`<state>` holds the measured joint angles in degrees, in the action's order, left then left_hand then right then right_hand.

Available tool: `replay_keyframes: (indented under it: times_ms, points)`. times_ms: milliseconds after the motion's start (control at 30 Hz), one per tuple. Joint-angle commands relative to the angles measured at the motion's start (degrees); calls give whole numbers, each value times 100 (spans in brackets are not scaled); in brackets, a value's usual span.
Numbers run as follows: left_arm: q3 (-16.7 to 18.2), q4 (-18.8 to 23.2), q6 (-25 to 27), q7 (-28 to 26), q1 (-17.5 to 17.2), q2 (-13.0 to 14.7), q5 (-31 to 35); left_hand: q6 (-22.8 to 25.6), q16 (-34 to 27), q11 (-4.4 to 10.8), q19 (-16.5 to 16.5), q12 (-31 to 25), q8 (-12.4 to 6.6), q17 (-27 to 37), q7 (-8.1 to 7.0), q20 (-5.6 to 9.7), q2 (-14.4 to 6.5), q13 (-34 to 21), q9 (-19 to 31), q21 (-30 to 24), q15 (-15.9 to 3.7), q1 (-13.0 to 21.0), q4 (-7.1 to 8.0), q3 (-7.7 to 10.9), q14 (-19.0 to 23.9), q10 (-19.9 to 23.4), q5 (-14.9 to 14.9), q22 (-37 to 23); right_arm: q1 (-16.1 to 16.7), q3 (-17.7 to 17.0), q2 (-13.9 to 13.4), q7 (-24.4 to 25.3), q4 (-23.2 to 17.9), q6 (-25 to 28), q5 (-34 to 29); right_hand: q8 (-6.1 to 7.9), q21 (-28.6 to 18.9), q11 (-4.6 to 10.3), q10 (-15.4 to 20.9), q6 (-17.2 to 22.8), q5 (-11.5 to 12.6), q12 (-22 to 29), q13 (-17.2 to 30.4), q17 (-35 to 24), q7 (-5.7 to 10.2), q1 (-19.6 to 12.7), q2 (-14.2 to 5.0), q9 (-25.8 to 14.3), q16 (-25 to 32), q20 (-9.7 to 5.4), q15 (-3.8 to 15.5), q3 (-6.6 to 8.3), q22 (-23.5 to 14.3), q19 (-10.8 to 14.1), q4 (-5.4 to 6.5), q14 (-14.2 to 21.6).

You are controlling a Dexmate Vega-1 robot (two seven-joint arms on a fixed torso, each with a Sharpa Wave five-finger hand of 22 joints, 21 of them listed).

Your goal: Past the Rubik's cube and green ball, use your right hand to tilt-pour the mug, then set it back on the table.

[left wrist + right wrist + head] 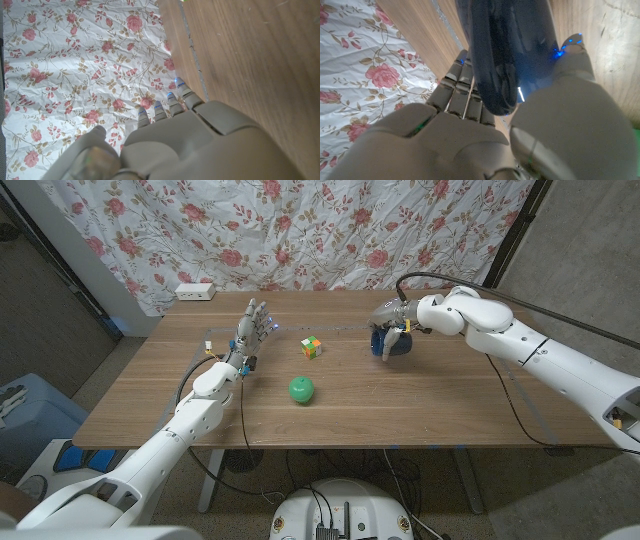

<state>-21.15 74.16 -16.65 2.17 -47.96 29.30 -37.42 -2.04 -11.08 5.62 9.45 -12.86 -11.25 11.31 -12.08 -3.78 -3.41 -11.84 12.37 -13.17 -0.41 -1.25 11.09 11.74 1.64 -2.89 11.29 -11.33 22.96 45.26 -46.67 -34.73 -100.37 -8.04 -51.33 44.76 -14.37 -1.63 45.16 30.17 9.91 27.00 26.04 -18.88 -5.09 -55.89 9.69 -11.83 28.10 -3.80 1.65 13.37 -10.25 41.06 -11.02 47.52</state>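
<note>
Beyond the Rubik's cube (311,347) and green ball (302,389), just right of the tabletop's (420,405) middle, right robot hand (391,326) wrapped tight round the dark blue mug (396,344), left robot hand (252,330) raised, fingers spread, holding nothing.

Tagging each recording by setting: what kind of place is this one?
Probably a makeshift lab or test room: a wooden table, a flowered sheet hung as backdrop, a power strip, and bare grey walls.

Right hand (392,335) clasped, left hand (250,330) spread.
</note>
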Motion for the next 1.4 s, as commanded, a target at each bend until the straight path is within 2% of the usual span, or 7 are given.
replay_keyframes:
  times_ms: [33,800,1100,1400]
  points:
    - [0,3,3,-1,0,0,0,-9,-30,28,49,-24,-37,30,-34,1,-679,-27,16,-36,-20,-17,7,34,47,-15,26,-20,-177,212,114,-442,68,90,-401,175,-8,1324,1384,1448,28,-14,28,-14,1472,-1306,-1317,-30,-25,-673,1214,159,-27,60,176,435]
    - [-1,4,1,-2,-3,-1,1,-10,-30,38,50,-23,-37,30,-42,-1,-679,-27,16,-36,-16,-17,7,34,49,-19,26,-20,-354,487,223,-858,72,-58,-1098,214,7,1326,1416,1455,32,-96,72,-60,1472,-1308,-1379,-29,-117,-683,1211,131,-32,53,205,465]
    - [-2,1,-1,-1,-3,-2,2,-3,-30,44,51,-23,-39,30,-43,-2,-679,-27,16,-36,-19,-17,7,34,48,-19,26,-20,-337,458,248,-903,72,-84,-1083,218,13,1327,1413,1443,28,-130,109,-77,1473,-1235,-1396,-24,-178,-672,1212,101,-33,52,232,470]
    - [-2,-3,-3,0,0,-4,2,-13,-28,23,51,-22,-35,30,-44,1,-679,-27,16,-36,-21,-17,7,34,43,-20,26,-20,-173,243,201,-743,3,46,-765,213,8,1338,1402,1411,27,-187,96,-97,1484,-1204,-1401,-17,-228,-672,1205,84,-34,73,231,455]
